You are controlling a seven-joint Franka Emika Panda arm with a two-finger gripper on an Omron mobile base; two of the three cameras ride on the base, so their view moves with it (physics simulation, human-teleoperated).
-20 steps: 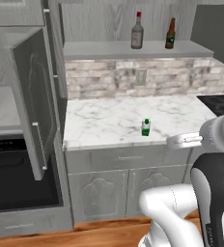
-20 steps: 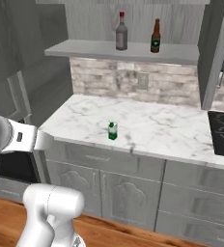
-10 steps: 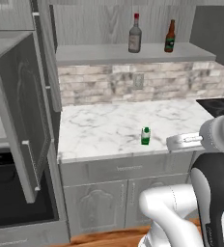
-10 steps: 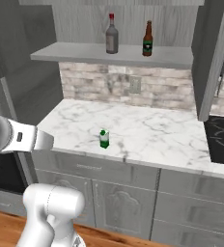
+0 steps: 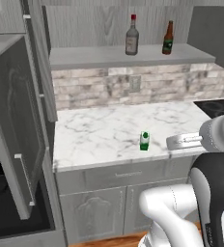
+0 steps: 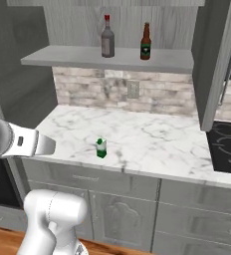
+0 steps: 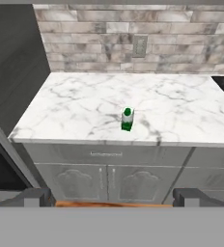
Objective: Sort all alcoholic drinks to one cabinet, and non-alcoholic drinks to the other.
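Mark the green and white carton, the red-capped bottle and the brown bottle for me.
green and white carton [image 5: 144,141], left base view, body
red-capped bottle [image 5: 132,41], left base view, label
brown bottle [image 6: 146,46], right base view, label

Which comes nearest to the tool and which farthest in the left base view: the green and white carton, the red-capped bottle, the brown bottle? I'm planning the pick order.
1. Green and white carton: on the marble counter near its front edge, closest to the open tool.
2. Red-capped bottle and brown bottle: both up on the wall shelf, far behind; too close to rank.
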